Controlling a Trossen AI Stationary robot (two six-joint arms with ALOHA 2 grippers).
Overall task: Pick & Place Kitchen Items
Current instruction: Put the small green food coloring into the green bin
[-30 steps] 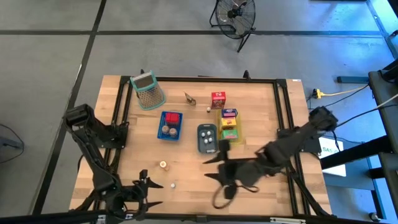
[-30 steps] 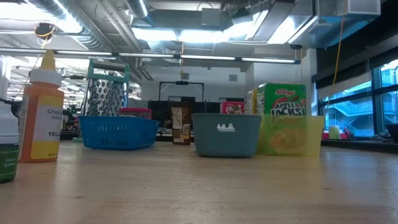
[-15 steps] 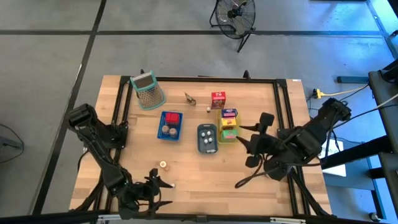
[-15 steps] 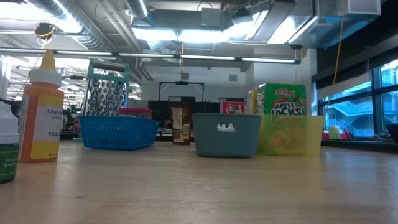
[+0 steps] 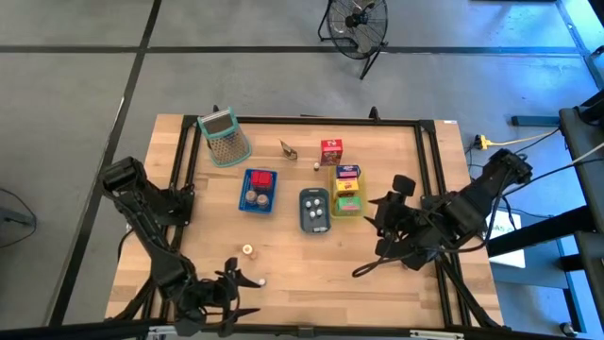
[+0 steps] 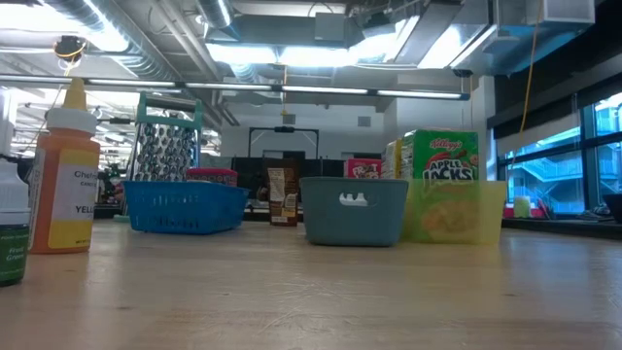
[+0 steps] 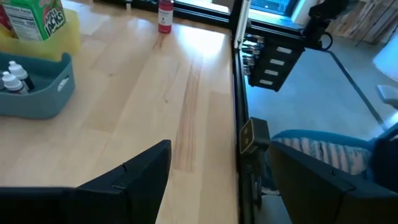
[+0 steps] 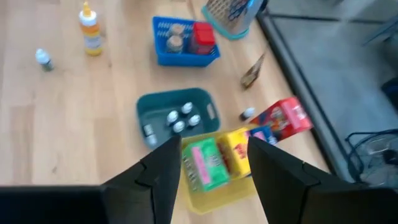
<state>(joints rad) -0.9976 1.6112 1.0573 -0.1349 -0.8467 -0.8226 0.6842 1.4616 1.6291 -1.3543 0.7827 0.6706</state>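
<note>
Kitchen items, all on the wooden table (image 5: 283,274). Yellow tray (image 5: 348,202): green carton (image 8: 204,163) and yellow carton (image 8: 238,149) inside, a blue-purple carton (image 5: 347,173) at its far end. Red carton (image 5: 330,151) stands on the table just beyond that tray. Grey-blue tray (image 5: 315,210) holds several small white-capped bottles (image 8: 180,118). Blue tray (image 5: 258,189) holds a red box (image 5: 262,178) and two round brown pieces (image 5: 252,197).

Right gripper (image 5: 377,219): raised above the table, just to the open side of the yellow tray; that tray lies directly ahead of and below its fingers (image 8: 158,168). Jaws part open, nothing between them.

Left gripper (image 5: 234,280): raised above the table, at its near edge. Jaws apart, empty. Orange-yellow bottle (image 5: 247,250) and small white-capped bottle (image 5: 262,280) stand close beside it.

Metal grater (image 5: 225,138) at the far left corner, well apart from both grippers.
</note>
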